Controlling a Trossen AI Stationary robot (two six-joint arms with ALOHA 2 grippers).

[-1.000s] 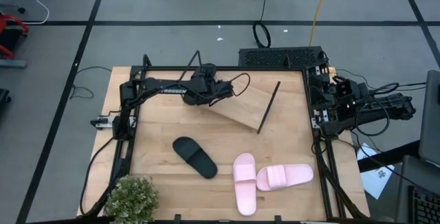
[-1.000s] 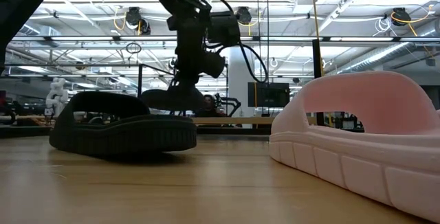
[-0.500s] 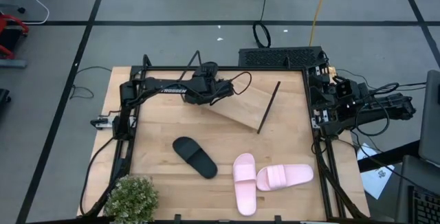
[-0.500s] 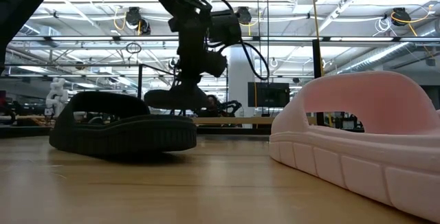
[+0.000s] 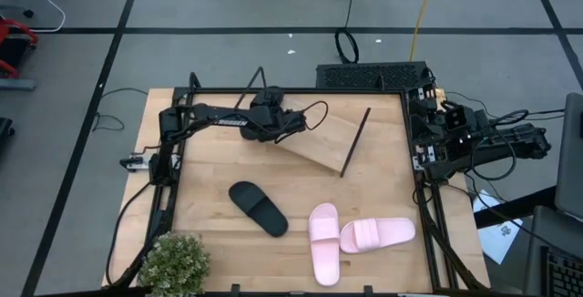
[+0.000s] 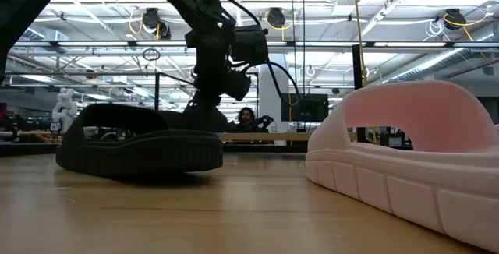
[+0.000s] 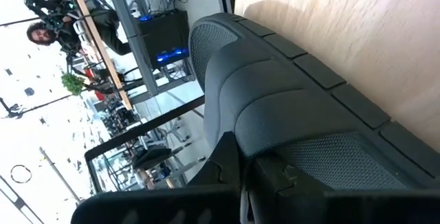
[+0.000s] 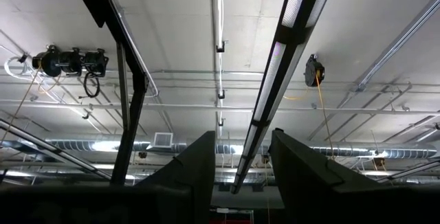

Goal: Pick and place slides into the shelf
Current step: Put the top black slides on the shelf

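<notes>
My left gripper [image 5: 284,124] is at the left end of the shelf [image 5: 328,138], a slanted light wood board with a black rod leg [image 5: 355,142]. It is shut on one black slide [image 7: 275,93], which also shows under the gripper in the low view [image 6: 207,118]. The second black slide [image 5: 258,208] lies sole down on the table, nearer the front. Two pink slides [image 5: 323,242] [image 5: 376,234] lie together near the front right, touching at one end. My right gripper [image 8: 237,165] is open, parked at the table's right edge [image 5: 455,128] and pointing at the ceiling. My left gripper holds the black slide by its strap [image 7: 268,148]; one dark finger [image 7: 230,162] lies against the strap's edge, and the other shows beside it. The slide's ribbed sole edge [image 7: 330,80] lies against the shelf board [image 7: 385,38].
A potted plant [image 5: 173,261] stands at the table's near left corner. Black frame rails run along the left and right table edges. The table between the shelf and the loose slides is bare wood. A person [image 6: 245,118] sits far behind the table.
My left gripper has shifted a little toward the table's left and sunk slightly, carrying the black slide down at the shelf's left end. The other slides and my right arm have stayed put.
</notes>
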